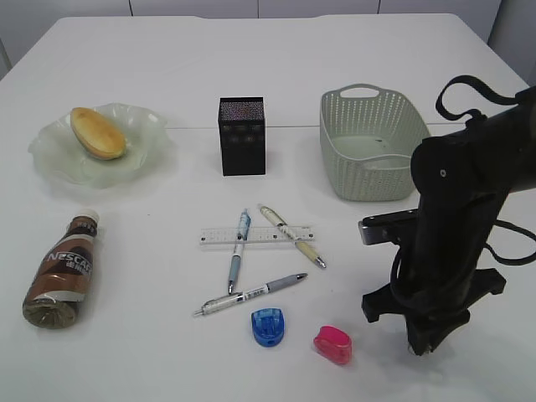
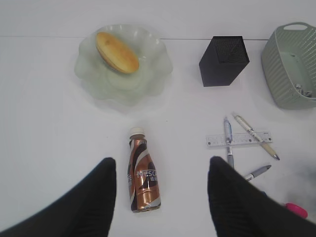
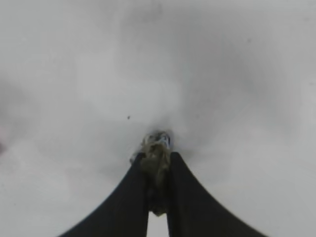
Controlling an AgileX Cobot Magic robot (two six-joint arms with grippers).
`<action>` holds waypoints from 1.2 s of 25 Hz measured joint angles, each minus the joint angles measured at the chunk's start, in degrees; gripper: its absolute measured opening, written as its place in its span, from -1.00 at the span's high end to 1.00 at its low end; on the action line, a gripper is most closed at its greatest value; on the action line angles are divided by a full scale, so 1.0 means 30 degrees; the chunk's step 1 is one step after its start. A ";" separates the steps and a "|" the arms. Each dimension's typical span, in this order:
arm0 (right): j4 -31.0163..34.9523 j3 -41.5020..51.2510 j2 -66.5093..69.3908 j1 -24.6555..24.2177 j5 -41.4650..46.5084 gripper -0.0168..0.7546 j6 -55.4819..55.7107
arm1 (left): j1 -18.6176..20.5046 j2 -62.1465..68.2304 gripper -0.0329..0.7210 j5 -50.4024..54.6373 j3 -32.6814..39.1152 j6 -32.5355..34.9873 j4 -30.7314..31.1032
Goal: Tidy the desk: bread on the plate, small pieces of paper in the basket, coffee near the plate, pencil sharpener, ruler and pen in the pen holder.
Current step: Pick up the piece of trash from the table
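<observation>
My right gripper (image 3: 157, 157) is shut on a small crumpled piece of paper (image 3: 156, 146) just above the desk (image 3: 222, 74), low at the front right (image 1: 419, 345). My left gripper (image 2: 161, 163) hangs open above the lying coffee bottle (image 2: 144, 173) (image 1: 63, 272), holding nothing. The bread (image 1: 98, 132) lies on the green plate (image 1: 146, 144). The black pen holder (image 1: 242, 136) stands at centre back, with the basket (image 1: 360, 167) to its right. The ruler (image 1: 219, 237) lies under two crossed pens (image 1: 238, 251) (image 1: 291, 236); a third pen (image 1: 251, 294) lies nearer. Blue (image 1: 268, 325) and pink (image 1: 332, 344) pencil sharpeners sit in front.
In the left wrist view a scrap of paper (image 2: 302, 90) shows inside the basket (image 2: 286, 64). The right arm's dark body and cables (image 1: 469, 193) stand in front of the basket's right side. Bare white tabletop lies between the plate and the pen holder.
</observation>
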 joint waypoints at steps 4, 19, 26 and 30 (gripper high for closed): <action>0.0081 0.0000 0.0000 0.0000 0.0114 0.91 0.0000 | 0.0000 0.0000 -0.24 0.0000 0.0000 0.0000 0.0000; 0.1868 -0.2022 -0.1144 0.0000 0.3059 0.92 -0.0683 | 0.0000 0.0000 -0.24 0.0000 0.0000 0.0000 0.0064; 0.1868 -0.3461 -0.1908 0.0000 0.4220 0.92 -0.0683 | 0.0000 0.0000 -0.24 0.0000 0.0000 0.0000 0.0112; 0.1589 -0.5127 -0.2127 0.0000 0.4425 0.92 -0.0683 | 0.0000 0.0000 -0.24 0.0000 0.0000 0.0000 0.0112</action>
